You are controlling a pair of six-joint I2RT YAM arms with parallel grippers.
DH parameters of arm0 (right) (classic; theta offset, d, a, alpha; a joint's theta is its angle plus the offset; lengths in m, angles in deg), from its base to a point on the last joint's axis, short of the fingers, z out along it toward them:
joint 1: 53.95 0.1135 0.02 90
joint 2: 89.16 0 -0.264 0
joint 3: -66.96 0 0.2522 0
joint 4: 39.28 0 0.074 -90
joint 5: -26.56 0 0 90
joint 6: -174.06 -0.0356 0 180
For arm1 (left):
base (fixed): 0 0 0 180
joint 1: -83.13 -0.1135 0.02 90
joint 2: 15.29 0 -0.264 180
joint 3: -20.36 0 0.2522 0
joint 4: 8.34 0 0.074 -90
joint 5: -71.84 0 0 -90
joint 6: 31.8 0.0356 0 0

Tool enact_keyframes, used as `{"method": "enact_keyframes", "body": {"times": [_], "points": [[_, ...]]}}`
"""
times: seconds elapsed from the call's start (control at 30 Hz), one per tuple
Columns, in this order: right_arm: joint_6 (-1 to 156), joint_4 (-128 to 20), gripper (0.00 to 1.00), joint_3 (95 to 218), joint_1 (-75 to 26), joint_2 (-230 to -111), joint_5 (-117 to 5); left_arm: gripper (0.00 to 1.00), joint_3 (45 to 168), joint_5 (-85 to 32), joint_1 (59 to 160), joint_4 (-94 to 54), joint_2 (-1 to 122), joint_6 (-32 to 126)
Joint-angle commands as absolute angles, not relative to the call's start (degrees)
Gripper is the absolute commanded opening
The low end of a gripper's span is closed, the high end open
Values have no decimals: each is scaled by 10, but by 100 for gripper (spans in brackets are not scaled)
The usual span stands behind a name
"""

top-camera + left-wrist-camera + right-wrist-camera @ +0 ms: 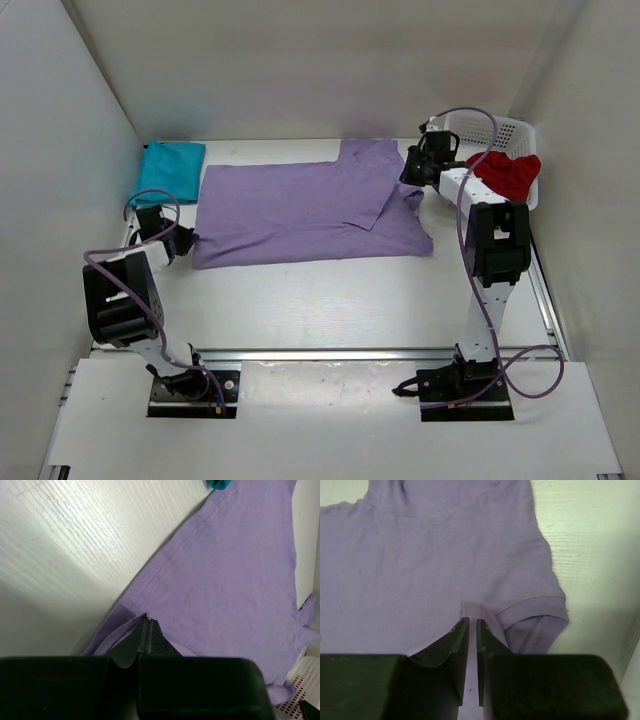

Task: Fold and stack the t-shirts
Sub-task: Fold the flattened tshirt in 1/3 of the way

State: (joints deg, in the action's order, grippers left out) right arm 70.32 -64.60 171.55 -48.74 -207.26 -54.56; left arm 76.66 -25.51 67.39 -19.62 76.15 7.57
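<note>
Purple shirt [290, 215] looks mid-fold: left gripper [145, 625] and right gripper [469, 625] both pinch its cloth, next both let go of it.

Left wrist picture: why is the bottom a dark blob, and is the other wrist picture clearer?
Left wrist view: the left gripper sits too close, dark and soft; table glares bright. Right wrist view: same dark right gripper, lavender shirt sharp.

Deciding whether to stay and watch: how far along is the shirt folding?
Done: the teal t-shirt lies folded at the far left. In hand: the lavender t-shirt lies partly folded, left gripper and right gripper each pinching it. Left: the red t-shirt, crumpled in the basket, and stacking.
</note>
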Motion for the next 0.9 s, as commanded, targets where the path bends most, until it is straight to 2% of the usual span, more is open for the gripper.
{"method": "enact_keyframes", "body": {"times": [0.0, 0.07, 0.13, 0.2, 0.23, 0.3, 0.33, 0.4, 0.5, 0.53, 0.6, 0.63, 0.73, 0.87], "points": [[695, -627, 11, 1718, -492, -2033, -555, 0, 786, -244, 675, -175, 769, 86], [696, -632, 14, 1697, -491, -2011, -554, 2, 791, -248, 678, -164, 776, 92], [687, -627, 22, 1665, -503, -1959, -554, 6, 809, -251, 678, -173, 783, 94], [675, -618, 24, 1592, -505, -1909, -551, 16, 814, -262, 670, -177, 778, 93], [667, -604, 22, 1569, -511, -1872, -543, 20, 807, -268, 667, -174, 766, 93], [633, -572, 10, 1458, -517, -1816, -536, 35, 796, -263, 668, -171, 732, 91], [624, -553, 0, 1406, -516, -1785, -539, 37, 793, -262, 676, -179, 713, 96], [603, -536, 0, 1334, -518, -1740, -544, 40, 782, -250, 689, -190, 676, 111], [579, -494, 1, 1237, -527, -1671, -544, 38, 719, -237, 728, -202, 596, 128], [573, -485, 3, 1210, -535, -1662, -552, 37, 704, -249, 735, -203, 586, 121], [572, -475, 13, 1176, -539, -1636, -549, 36, 652, -268, 733, -197, 550, 118], [568, -466, 15, 1156, -539, -1635, -542, 37, 642, -274, 732, -190, 548, 120], [574, -454, 30, 1137, -565, -1660, -518, 37, 634, -278, 742, -196, 571, 121], [566, -433, 36, 1134, -580, -1693, -495, 35, 639, -318, 733, -160, 645, 87]]}}
